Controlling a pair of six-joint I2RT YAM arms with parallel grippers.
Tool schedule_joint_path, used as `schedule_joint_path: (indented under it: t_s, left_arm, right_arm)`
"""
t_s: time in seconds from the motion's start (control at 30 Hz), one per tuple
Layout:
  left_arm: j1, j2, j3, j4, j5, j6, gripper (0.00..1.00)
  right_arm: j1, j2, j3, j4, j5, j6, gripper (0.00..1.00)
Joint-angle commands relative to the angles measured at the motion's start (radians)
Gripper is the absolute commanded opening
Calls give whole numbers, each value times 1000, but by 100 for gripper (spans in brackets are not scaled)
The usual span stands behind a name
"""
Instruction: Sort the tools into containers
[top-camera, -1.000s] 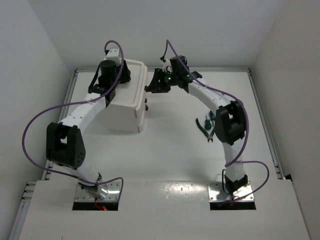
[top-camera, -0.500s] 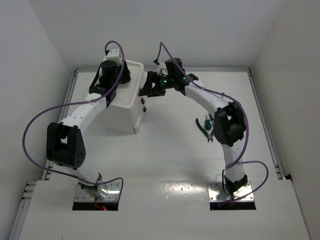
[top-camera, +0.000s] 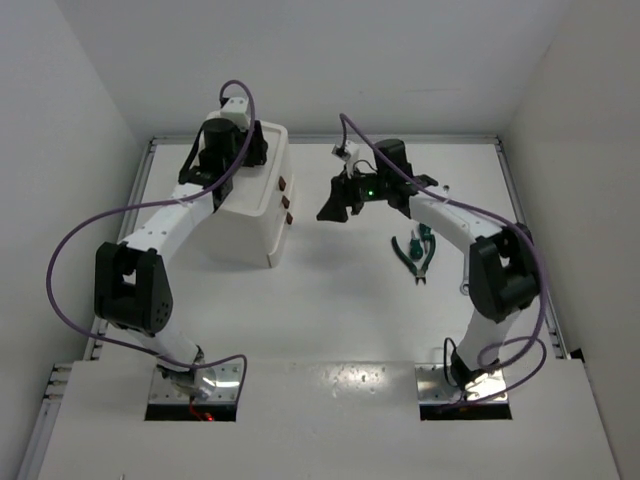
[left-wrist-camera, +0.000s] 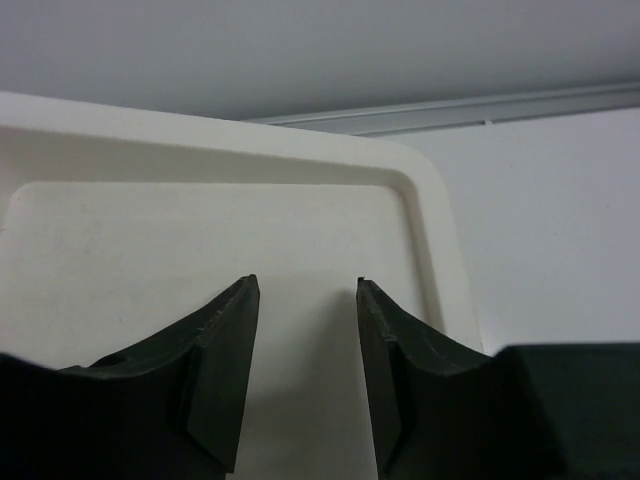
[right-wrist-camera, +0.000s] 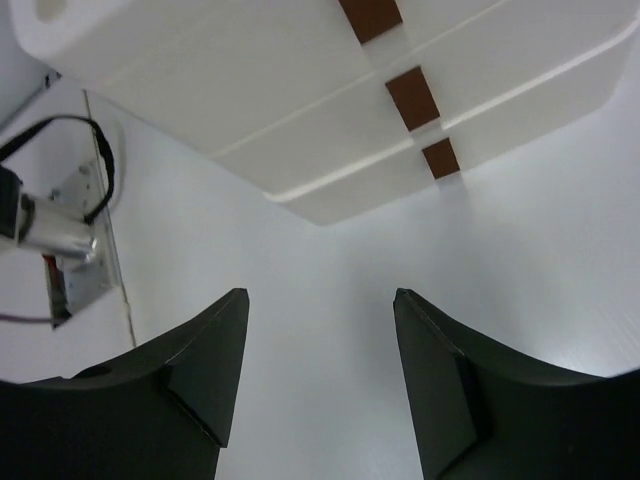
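No text, label, brand, number or sign can be read in any of the 3 views. The white plastic box (top-camera: 243, 215) and the drawers (right-wrist-camera: 300, 150) with their brown knobs (right-wrist-camera: 412, 97) show only plain, unmarked faces.

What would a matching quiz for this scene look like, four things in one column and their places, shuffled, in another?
1 left end effector
2 right end effector
3 pliers
4 knobs

A on the fronts of the drawers
B lying on the table beside the right arm
C over the recessed top
D over bare table, facing the drawers

Pairs: 1-C, 2-D, 3-B, 4-A
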Motion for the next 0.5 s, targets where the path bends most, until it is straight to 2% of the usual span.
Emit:
schedule_joint_path:
  t_s: [0.0,0.03,0.17,0.23,0.37,0.47]
  left_arm:
    - [-14,142,-100,-522,185,42,52]
    - [-14,142,-100,-522,197,51,57]
    - [-5,142,-100,-522,222,51,62]
    - [-5,142,-100,-522,222,51,63]
    - [15,142,-120,-522,222,51,65]
    - [26,142,-129,-522,194,42,65]
  right_arm:
    - [-25,107,-22,127,-227,-181,60]
    - [-25,136,-22,199,-228,-193,60]
    - [-16,193,-43,383,-239,-181,62]
    - [-16,265,15,384,-249,-181,62]
    - [-16,309,4,592,-205,-116,63]
    - [-6,357,36,643,-196,-95,63]
